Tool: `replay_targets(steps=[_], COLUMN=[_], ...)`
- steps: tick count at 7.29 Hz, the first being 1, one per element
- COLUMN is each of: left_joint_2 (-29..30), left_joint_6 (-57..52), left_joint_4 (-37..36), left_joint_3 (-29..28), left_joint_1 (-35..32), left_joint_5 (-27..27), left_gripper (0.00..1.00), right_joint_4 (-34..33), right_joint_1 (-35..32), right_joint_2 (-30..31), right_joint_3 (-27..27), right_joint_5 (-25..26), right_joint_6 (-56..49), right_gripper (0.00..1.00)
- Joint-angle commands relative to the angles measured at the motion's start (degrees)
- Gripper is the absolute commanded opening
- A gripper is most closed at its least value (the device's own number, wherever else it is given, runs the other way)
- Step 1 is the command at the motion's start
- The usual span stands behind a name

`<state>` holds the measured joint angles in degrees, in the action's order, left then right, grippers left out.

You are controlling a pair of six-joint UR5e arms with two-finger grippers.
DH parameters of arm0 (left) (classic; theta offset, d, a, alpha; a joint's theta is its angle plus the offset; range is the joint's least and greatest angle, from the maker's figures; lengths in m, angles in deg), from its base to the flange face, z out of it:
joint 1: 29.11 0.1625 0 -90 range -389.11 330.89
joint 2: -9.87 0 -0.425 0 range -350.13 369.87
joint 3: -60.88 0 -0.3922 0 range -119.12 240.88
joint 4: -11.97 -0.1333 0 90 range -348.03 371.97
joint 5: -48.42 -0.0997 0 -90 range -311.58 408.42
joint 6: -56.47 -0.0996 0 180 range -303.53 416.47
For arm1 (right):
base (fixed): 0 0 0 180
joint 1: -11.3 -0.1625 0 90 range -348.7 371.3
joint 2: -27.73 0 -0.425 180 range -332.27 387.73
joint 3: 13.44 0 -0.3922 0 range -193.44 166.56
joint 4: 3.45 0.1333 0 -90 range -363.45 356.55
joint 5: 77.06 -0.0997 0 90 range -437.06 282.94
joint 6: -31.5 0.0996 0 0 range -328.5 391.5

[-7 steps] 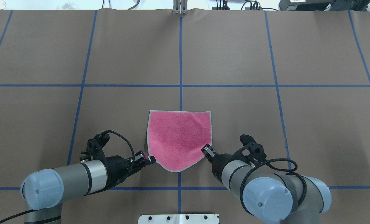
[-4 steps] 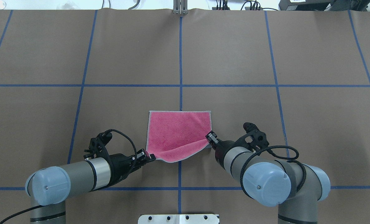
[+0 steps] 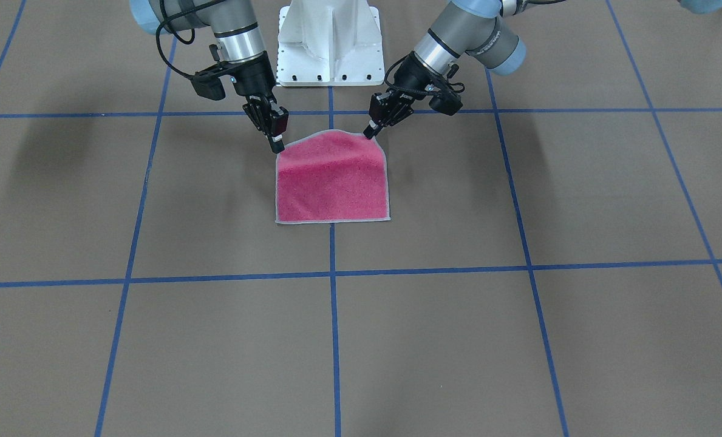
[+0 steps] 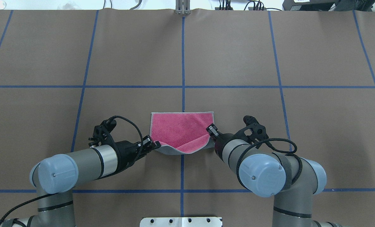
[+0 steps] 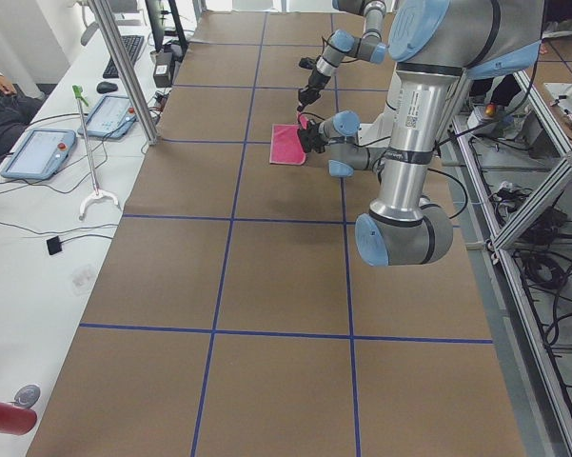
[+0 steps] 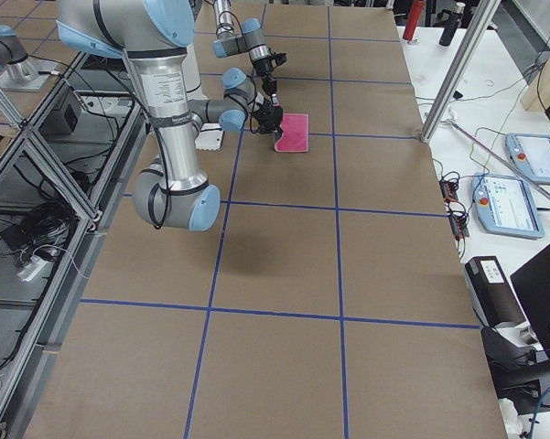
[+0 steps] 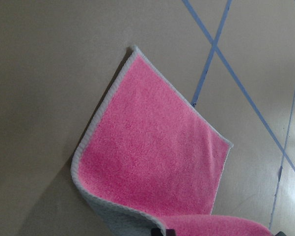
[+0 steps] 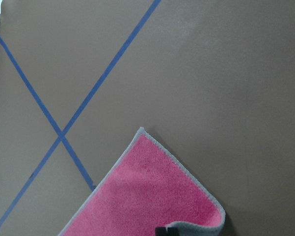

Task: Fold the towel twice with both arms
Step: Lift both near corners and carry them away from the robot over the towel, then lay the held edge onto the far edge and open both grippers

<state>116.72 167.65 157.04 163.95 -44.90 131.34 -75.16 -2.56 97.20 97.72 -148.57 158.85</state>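
Towel (image 4: 178, 127) sits mid-surface (image 4: 237, 63), far edge flat, near edge lifted. My left gripper (image 4: 155, 145) is clamped on the near-left corner and my right gripper (image 4: 210, 129) on the near-right corner. Compared with a second ago, both grippers are further forward. The near edge now hangs over the pink face, the grey underside shows along the bend, and less pink is visible.

Overhead, front, sides, wrists; all share towel (image 4: 178, 129).
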Motion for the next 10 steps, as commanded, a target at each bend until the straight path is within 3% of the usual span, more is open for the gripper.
replay_targets(steps=[1,10], left_joint_2=[0.1,1.1], left_joint_6=[0.0,0.1], left_joint_4=[-0.2,-0.3], left_joint_3=[-0.1,-3.0], left_joint_1=[-1.4,-4.1], left_joint_5=[0.1,-0.1], left_gripper=[0.00,0.00], right_joint_4=[0.0,-0.4], right_joint_1=[-0.5,-3.5], right_joint_2=[-0.4,-2.1], right_joint_3=[-1.6,-3.3], right_joint_5=[0.0,-0.1], right_joint_6=[0.0,-0.9], right_gripper=[0.00,0.00])
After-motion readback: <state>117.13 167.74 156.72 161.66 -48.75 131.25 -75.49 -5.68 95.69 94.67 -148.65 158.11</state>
